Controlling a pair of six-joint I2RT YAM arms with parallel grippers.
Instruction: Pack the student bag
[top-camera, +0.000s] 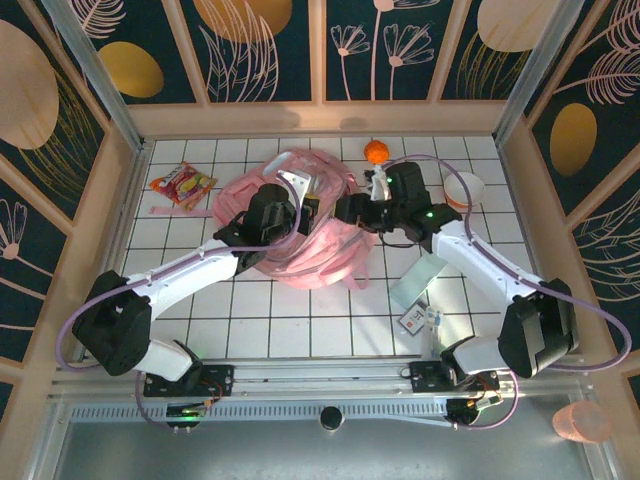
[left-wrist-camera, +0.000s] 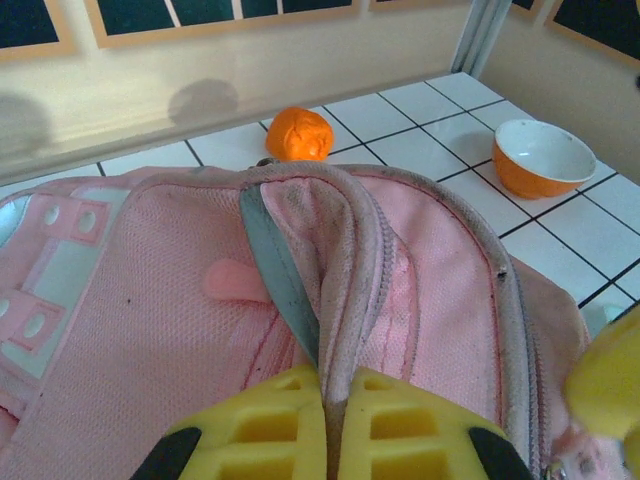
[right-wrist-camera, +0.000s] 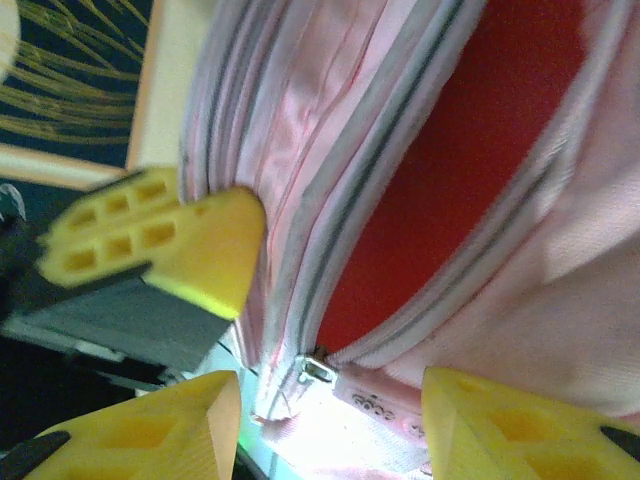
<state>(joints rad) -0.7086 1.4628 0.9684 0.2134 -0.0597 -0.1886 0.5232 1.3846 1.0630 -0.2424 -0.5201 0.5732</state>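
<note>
tiles (top-camera: 300, 320) lie open before the student bag (top-camera: 330, 262), left jaws pinching its rim, right jaws spread by its zipper (right-wrist-camera: 318, 370).

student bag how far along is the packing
Done: student bag is unzipped, red lining showing. In hand: left fingers pinch its rim, right fingers stand open by the zip end. Left: snack packet, orange fruit and bowl lie outside on the table.
</note>
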